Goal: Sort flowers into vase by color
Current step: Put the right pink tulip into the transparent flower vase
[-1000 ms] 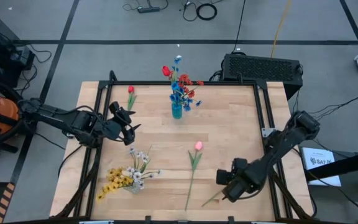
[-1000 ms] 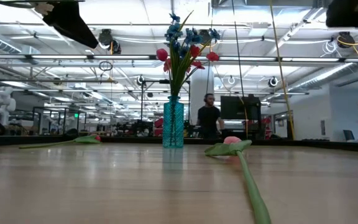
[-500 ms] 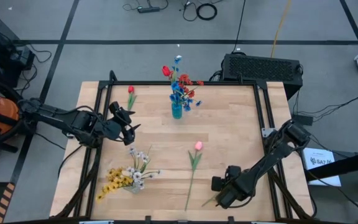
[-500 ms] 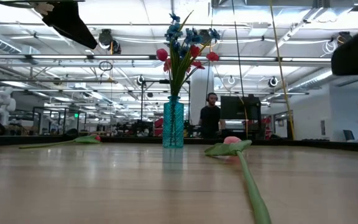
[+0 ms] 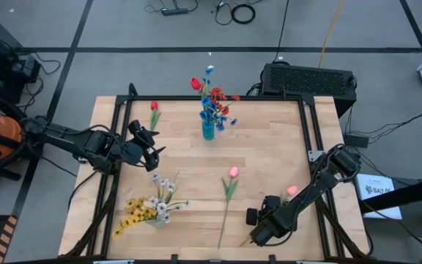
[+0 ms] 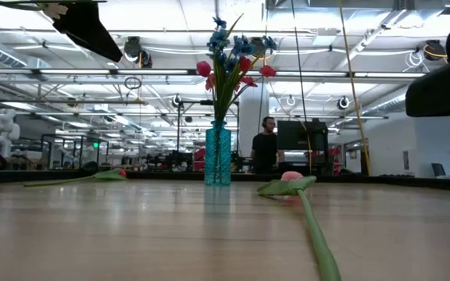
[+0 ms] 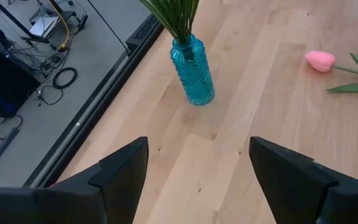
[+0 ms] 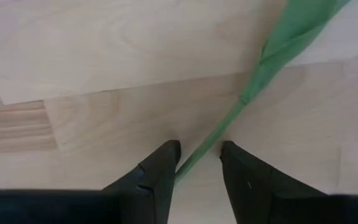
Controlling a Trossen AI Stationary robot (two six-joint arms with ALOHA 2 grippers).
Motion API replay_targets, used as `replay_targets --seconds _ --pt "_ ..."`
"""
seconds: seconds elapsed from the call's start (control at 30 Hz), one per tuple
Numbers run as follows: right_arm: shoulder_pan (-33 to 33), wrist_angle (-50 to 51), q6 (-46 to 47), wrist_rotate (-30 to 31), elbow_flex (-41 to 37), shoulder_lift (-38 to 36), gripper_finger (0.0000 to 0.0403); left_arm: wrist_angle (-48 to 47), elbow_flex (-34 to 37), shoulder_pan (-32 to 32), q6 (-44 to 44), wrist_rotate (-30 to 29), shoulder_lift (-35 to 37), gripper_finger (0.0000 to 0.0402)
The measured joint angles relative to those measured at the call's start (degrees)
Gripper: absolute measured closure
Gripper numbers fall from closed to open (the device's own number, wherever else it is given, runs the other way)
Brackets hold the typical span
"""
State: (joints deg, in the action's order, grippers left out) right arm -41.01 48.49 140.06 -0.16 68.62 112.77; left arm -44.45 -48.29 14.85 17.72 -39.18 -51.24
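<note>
A teal vase stands at the far middle of the table with blue and red flowers in it; it also shows as the vase. One pink tulip lies mid-table. A second pink tulip's head lies beside the right arm, its green stem running toward the near edge. A red tulip lies at far left. Yellow and white sprays lie near left. My right gripper is open and low over the table, one finger on each side of that stem. My left gripper is open, held above the table's left side. My right gripper comes from above with its fingers across the second tulip's stem near its middle. The stem lies flat on the table between them. Whether either finger touches it, I cannot tell.
A black frame runs along the table's left, right and far sides. Bare wood lies between the vase and the two pink tulips. A person stands in the room beyond the far edge.
My right gripper has moved toward the table's near edge and leftward, and come down over the stem's middle. As the arm swung, the second pink tulip's head came into view beside it. The flowers themselves have not moved.
</note>
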Motion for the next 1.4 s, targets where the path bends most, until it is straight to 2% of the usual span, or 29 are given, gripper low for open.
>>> replay_targets --seconds 0.17,0.3,0.37,0.47,0.57,0.67,0.77,0.83,0.97,1.03,1.2,1.27,1.4 --pt "0.0 0.4 -1.7 0.8 0.0 -0.1 0.0328 0.0 0.0 0.0 0.0 0.3 0.0 0.0116" --pt "0.0 0.3 -4.1 5.0 0.0 -0.1 0.039 0.0 0.0 0.0 0.0 0.4 0.0 0.0116" --pt "0.6 0.5 -5.3 5.9 0.0 -0.1 0.0393 0.0 0.0 0.0 0.0 0.4 0.0 0.0116" --pt "2.3 0.9 -8.2 3.6 -0.1 -0.2 0.0384 0.0 0.0 0.0 0.0 0.4 0.0 0.0116" --pt "2.8 1.1 -15.2 3.5 -0.1 -0.2 0.0387 0.3 0.0 0.0 2.0 1.0 0.0 0.0116" --pt "2.9 1.6 -20.2 4.8 -0.1 -0.3 0.0398 0.4 -0.8 0.0 2.9 4.0 0.0 0.0116" --pt "2.5 3.5 -21.3 6.8 0.1 -1.2 0.0399 0.4 -2.0 0.0 2.3 4.4 0.3 0.0116" --pt "1.6 6.1 -21.4 13.7 1.2 -1.8 0.04 0.3 -2.8 0.0 0.8 4.5 1.2 0.0116" --pt "-0.4 12.6 -22.6 35.9 5.8 -4.4 0.0402 -1.0 -2.9 0.1 0.7 6.0 4.7 0.0116" --pt "-2.4 14.7 -23.9 44.8 8.0 -5.8 0.0402 -2.4 -2.6 0.4 2.6 5.9 7.5 0.0116" --pt "-5.3 14.2 -36.9 67.0 13.8 -6.9 0.0402 -1.7 2.3 2.9 6.9 5.2 17.5 0.0116" --pt "-6.1 11.8 -43.9 73.0 15.3 -7.0 0.0402 0.1 6.1 4.5 8.0 5.1 22.3 0.0116" --pt "-7.0 4.1 -57.8 78.3 15.8 -6.8 0.0403 8.0 14.8 7.6 8.5 5.2 30.9 0.0116"
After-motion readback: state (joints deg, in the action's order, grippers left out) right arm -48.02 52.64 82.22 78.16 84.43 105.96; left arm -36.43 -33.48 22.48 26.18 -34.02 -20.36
